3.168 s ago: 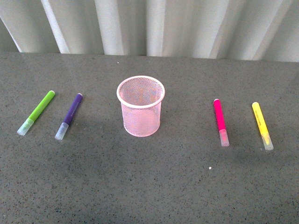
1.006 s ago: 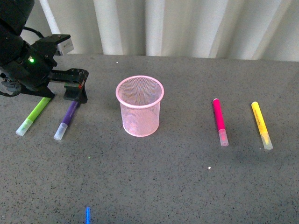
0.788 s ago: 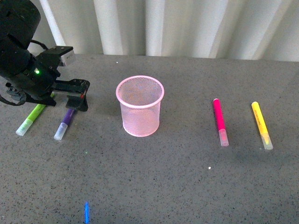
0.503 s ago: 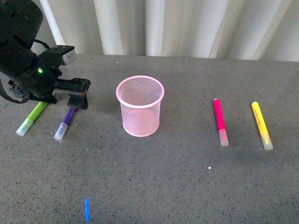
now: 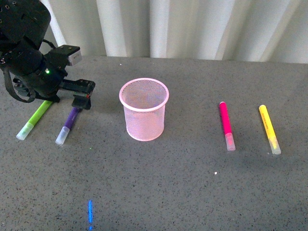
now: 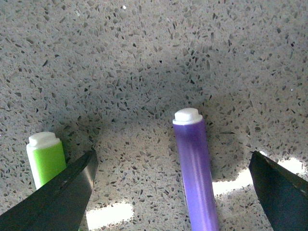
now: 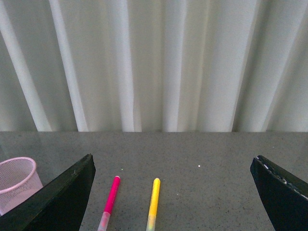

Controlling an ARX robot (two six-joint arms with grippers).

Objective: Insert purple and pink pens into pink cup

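1. We see a grey speckled, stone-look tabletop filling the fg, matte w/ a faint sheen.
2. Behind it a white pleated curtain spans the whole bg, w/ vertical folds & soft shadows btw them.
3. Light looks even & diffuse to us; the left wrist view shows bright patches on the surface.
4. We note a short blue streak near the front edge & a tiny white speck right of centre.

Green marker lies far left, yellow marker far right, on grey table
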